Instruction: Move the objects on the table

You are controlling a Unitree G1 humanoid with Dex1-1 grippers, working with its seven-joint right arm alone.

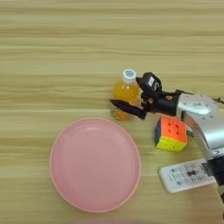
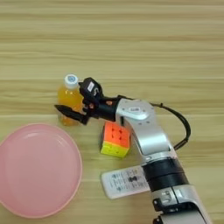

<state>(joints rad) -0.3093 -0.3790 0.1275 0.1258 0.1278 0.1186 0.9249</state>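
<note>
Non-task items: one thin black cable (image 2: 189, 127), curved in a loop, right of centre. Faint pale sliver (image 1: 109, 222) at bottom edge, left eye view only; ident. not poss.

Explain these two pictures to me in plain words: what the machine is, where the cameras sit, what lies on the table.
Both pictures come from two side-by-side cameras on a humanoid robot's head, looking down on a wooden table. The silver arm is the robot's right arm, ending in a gripper with two black fingers. Those fingers sit on either side of a small orange juice bottle, open, not clamped. Nearby lie a pink plate, empty, a colourful puzzle cube and a white remote control, partly under the arm.
</note>
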